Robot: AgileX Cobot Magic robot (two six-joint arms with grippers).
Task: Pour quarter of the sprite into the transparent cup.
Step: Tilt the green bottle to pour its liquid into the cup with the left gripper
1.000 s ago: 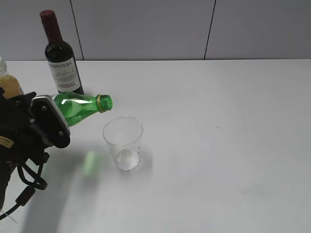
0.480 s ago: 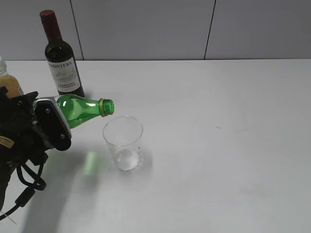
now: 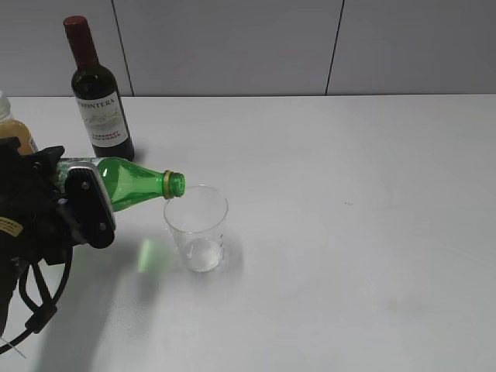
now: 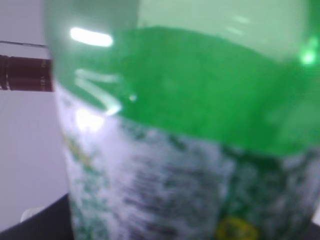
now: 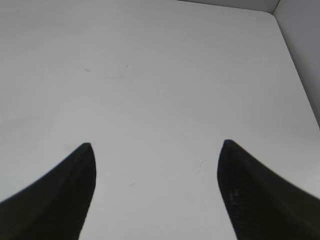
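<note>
Green sprite bottle (image 3: pixel 136 183) tipped almost level above the white table (image 3: pixel 349 248), open mouth at the left rim of the transparent cup (image 3: pixel 197 228). Cup upright, still empty. Left gripper (image 3: pixel 77 200) clenched around the bottle's lower body; label blurred and filling the wrist view. Dark wine bottle (image 3: pixel 96 91) standing behind. Right gripper (image 5: pixel 155 150) released, fingers spread wide over bare table.
</note>
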